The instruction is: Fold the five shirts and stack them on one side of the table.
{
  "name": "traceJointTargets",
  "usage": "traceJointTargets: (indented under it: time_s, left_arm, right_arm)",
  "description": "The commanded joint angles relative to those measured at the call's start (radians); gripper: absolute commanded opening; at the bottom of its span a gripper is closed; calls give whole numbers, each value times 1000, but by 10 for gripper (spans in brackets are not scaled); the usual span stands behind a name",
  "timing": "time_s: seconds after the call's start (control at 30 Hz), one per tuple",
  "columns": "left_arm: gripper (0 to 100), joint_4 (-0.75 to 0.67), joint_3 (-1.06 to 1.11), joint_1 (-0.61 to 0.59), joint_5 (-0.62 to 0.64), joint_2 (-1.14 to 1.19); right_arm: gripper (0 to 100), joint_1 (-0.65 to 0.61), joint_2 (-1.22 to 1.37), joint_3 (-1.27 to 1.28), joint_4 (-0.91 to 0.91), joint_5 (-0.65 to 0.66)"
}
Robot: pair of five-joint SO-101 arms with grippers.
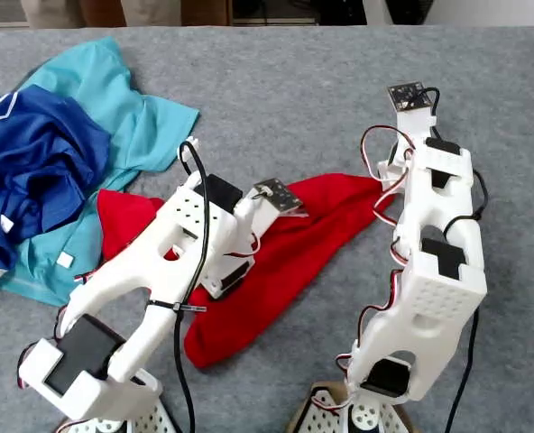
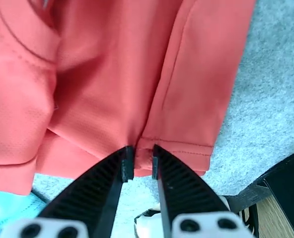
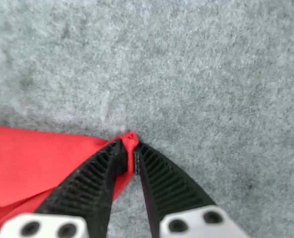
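- So, the red shirt (image 1: 285, 262) lay rumpled on the grey bench (image 1: 276, 90), stretched out in a long slanting strip.
- The left jaws were pinched almost together on the red shirt's hem (image 2: 177, 148), with a little fold of fabric caught between the tips.
- The right jaws were clamped narrow on a pointed corner of the red shirt (image 3: 130, 136), at the end farthest from the other shirts.
- The left arm (image 1: 150, 262) reached across the middle of the red shirt, and the right arm (image 1: 434, 262) stood just beside that far corner.
- A teal shirt (image 1: 132, 117) sat right up against the red shirt's other end. I couldn't tell which one overlapped.
- A blue shirt (image 1: 41, 171) was bunched on top of the teal shirt, on the side away from the red shirt.
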Motion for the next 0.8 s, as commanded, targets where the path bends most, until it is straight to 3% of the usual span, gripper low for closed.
traceJointTargets:
  time_s: [0.0,0.27,0.37,0.43,0.57,0.77]
  left_arm:
    - [48,-2,-9,9,11,-5]
    - [17,5,-57,3,43,-16]
    - [17,107,-175,8,43,-16]
    - [17,180,-298,0,43,-18]
    - [17,192,-494,-72,58,-73]
    - [17,192,-572,-178,74,-341]
  right_arm:
    - [1,8,-47,-21,-17,-11]
    - [1,8,-47,-21,-17,-11]
    - [1,12,-64,-30,-6,-11]
    - [1,16,-113,-56,64,-12]
    - [1,7,-242,-145,219,-71]
    - [2,13,-409,-475,440,-81]
